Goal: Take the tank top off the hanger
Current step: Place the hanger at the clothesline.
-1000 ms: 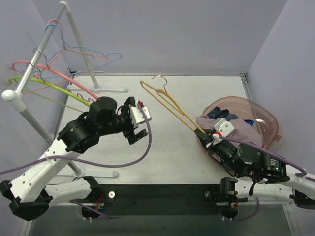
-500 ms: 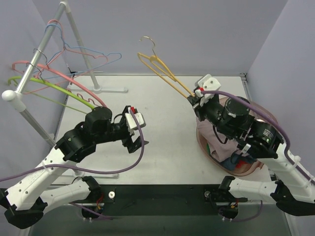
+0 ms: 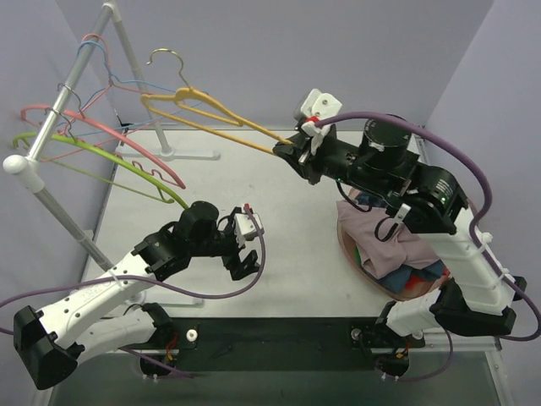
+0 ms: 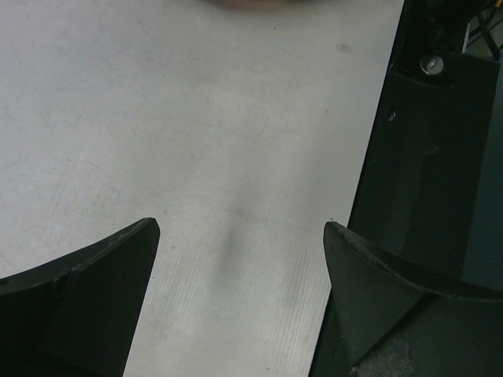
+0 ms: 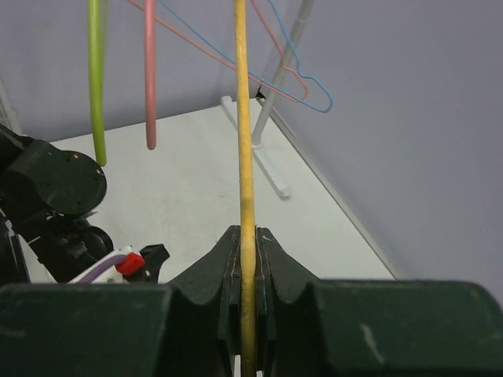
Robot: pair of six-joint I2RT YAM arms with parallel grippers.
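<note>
We count five hangers: one yellow hanger (image 3: 211,114), one pink hanger (image 3: 127,139), one green hanger (image 3: 110,161), one blue wire hanger (image 3: 169,91) and one thin red wire hanger (image 3: 90,38). One clothes rack (image 3: 63,101), at the worktop's far left corner. One pink basin (image 3: 406,292), by the right edge, holding garments (image 3: 385,237) heaped too closely for us to count.

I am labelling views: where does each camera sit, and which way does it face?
Top external: above, behind the bases, facing down on the white table; both arms show.
Left wrist: looks down at bare table; the left gripper, open, frames it.
Right wrist: looks along the thin yellow hanger, clamped in the right gripper, toward the grey rack.
Top and right wrist share hanger and rack.
</note>
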